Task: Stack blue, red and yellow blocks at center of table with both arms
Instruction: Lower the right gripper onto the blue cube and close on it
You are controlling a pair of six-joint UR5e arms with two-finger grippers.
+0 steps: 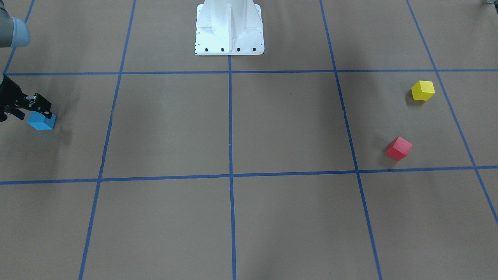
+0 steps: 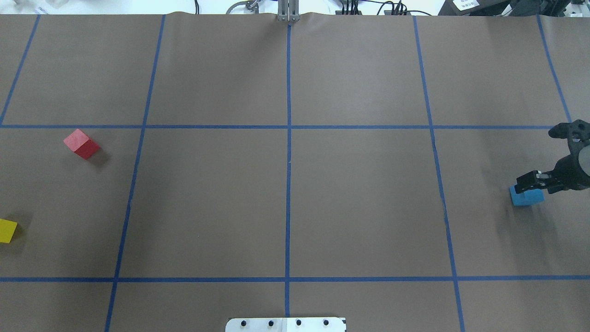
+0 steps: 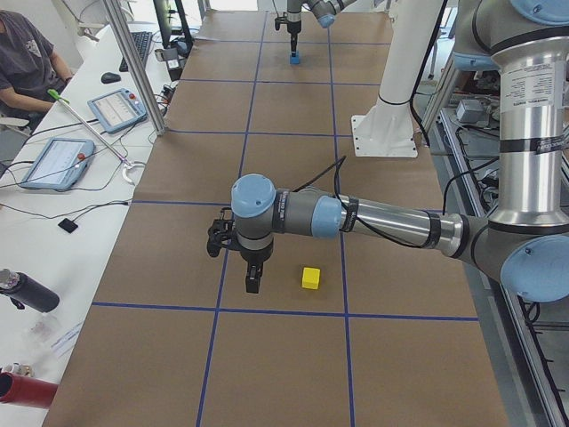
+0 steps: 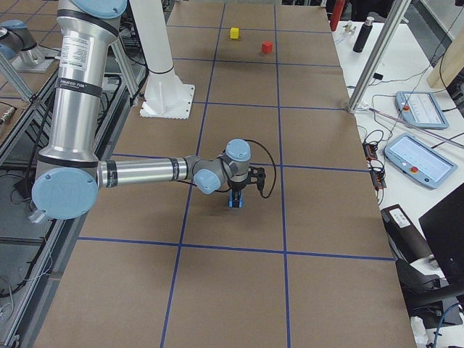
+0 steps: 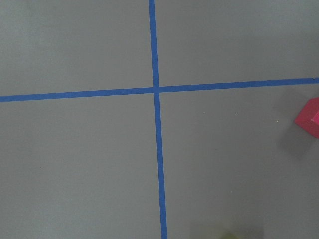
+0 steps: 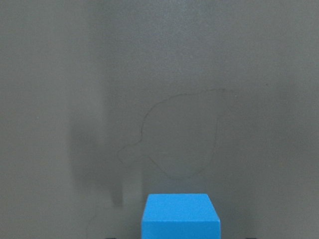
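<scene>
right gripper [image 2: 530, 185] is down at the blue block [image 2: 527, 197], far out to the robot's right of the white pedestal [image 2: 286, 324] and somewhat forward of it. in the right wrist view the block sits bottom centre. a dark tip just shows at the frame edge on either side of it, each with a gap to the block. so the pincer reads as spread and straddling the block, not pinching it. block looks flat on the table [image 2: 359, 198], with its shadow right beside it.

left gripper [image 3: 252, 285] shows only in the left-end view, on the end of the left arm [image 3: 382, 218]. it is raised above the table on the pedestal's left side. can't tell whether it is spread or pressed together. its wrist camera looks down on a crossing of tape lines [image 5: 156, 89], with a corner of the red block at the right edge of the frame.

red block [image 2: 81, 144] and yellow block [image 2: 8, 230] both lie far to the robot's left of the pedestal, apart from each other. yellow is further left of the pedestal, red further forward from it. red is turned at an angle to the tape lines. each of the three blocks sits alone on the table.
</scene>
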